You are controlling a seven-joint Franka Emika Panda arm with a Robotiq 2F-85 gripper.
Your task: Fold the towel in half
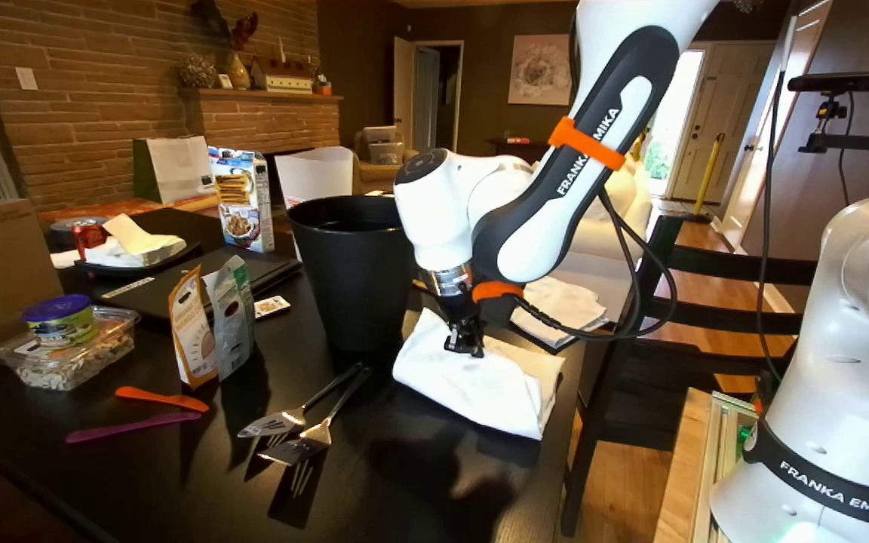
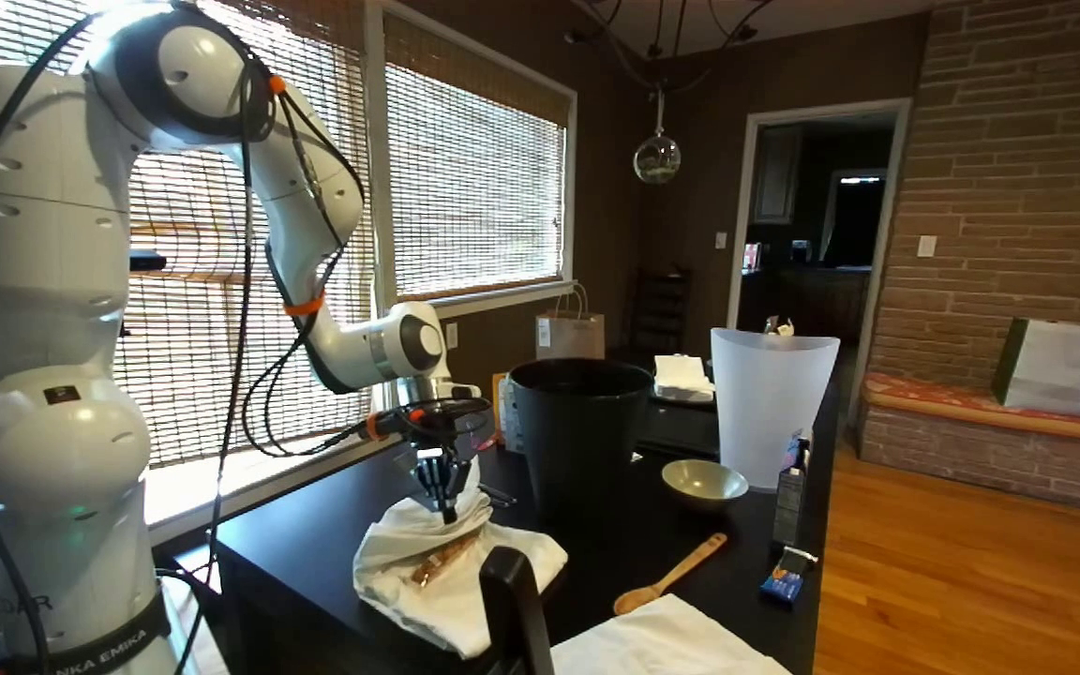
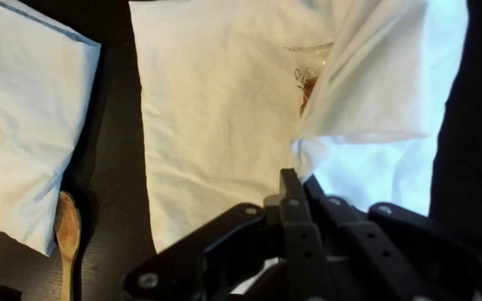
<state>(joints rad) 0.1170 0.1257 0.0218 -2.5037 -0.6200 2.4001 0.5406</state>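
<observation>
1. Towel [image 1: 472,385]: lies on the worktop [image 1: 201,490], just beside the black bin [image 1: 351,279], between bin and robot base [image 1: 804,460]; partly turned over on itself.
2. Pincer [image 3: 302,179]: tips together, clamped on a gathered bit of the towel.
3. Clear packet [image 3: 313,58], brown contents: on the towel, partly covered by its lifted cloth.
4. Two metal spatulas [image 1: 312,438]: near the bin, handle ends toward it.

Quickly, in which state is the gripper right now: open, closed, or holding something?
Black gripper: closed, holding a pinched bit of the white cloth towel.
</observation>
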